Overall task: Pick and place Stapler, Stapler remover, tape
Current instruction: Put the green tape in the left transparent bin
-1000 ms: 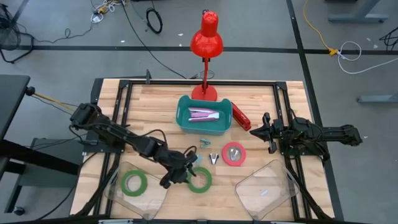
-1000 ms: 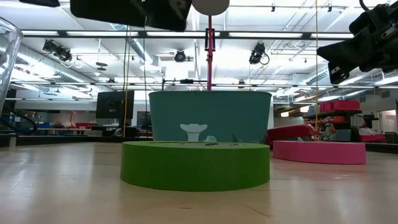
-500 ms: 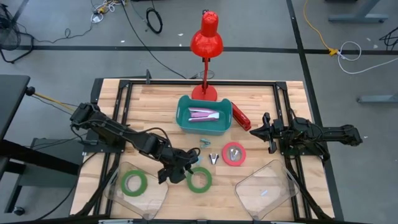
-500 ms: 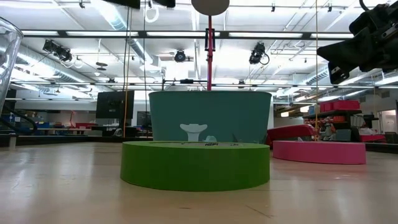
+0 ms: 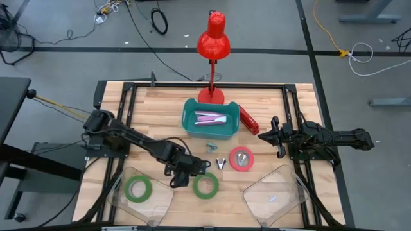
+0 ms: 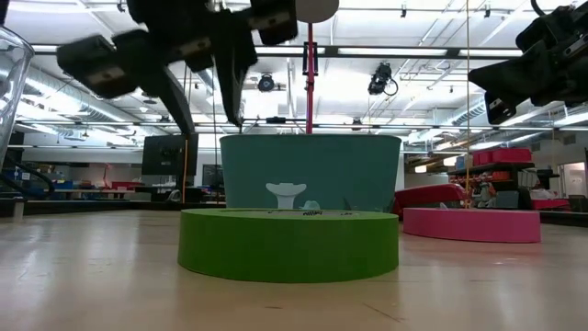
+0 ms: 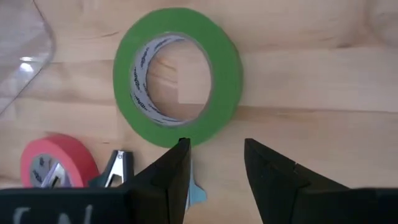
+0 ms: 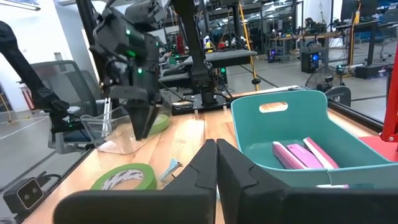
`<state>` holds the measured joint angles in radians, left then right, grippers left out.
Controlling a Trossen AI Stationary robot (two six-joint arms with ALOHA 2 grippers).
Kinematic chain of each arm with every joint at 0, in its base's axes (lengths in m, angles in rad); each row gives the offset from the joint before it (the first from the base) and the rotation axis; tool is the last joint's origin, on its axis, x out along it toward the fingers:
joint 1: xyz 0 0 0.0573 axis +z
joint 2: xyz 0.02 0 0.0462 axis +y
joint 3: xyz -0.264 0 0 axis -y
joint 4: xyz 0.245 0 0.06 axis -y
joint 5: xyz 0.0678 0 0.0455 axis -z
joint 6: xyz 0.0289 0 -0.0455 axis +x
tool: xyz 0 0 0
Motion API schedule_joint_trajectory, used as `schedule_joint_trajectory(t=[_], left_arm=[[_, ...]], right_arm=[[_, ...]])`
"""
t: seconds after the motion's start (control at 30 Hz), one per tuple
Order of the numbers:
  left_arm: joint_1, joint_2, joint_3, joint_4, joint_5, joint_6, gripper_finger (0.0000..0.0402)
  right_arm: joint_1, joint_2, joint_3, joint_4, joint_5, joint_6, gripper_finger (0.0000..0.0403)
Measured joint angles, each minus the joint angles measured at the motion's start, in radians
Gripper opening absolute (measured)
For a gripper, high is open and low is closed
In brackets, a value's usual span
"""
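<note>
Tape: we see three rolls; one green roll (image 5: 206, 185) flat on the table (image 5: 154, 115) near the front middle, a second green roll (image 5: 138, 188) in the clear tray (image 5: 160, 199) at front left, a red-pink roll (image 5: 241, 158) right of centre.
Left pincer (image 5: 192, 168): hangs well above the table, just behind the first green roll; fingers (image 7: 171, 174) partly apart, nothing between them.
Right pincer (image 5: 272, 136): waits over the table's right side, fingers closed together, empty.
Staple remover (image 5: 221, 163): on the table between left pincer and red-pink roll.
Stapler (image 5: 248, 120): red, beside the teal bin (image 5: 209, 131).
Bin: we see pink items (image 5: 210, 119) inside.
Lamp (image 5: 212, 40): red, behind the bin.
</note>
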<state>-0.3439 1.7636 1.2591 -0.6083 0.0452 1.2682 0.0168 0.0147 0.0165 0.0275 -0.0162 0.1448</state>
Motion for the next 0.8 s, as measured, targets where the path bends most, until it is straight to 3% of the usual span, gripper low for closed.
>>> schedule_joint_trajectory(t=[0.47, 0.8], left_arm=[[-0.003, 0.104, 0.0, 0.031, 0.002, 0.241, 0.0153], [-0.001, 0.103, 0.0, 0.167, 0.028, 0.059, 0.0154]], right_arm=[[0.0, 0.0, 0.0, 0.002, 0.0, 0.0, 0.0006], [0.0, 0.0, 0.0, 0.002, 0.0, 0.0, 0.0006]])
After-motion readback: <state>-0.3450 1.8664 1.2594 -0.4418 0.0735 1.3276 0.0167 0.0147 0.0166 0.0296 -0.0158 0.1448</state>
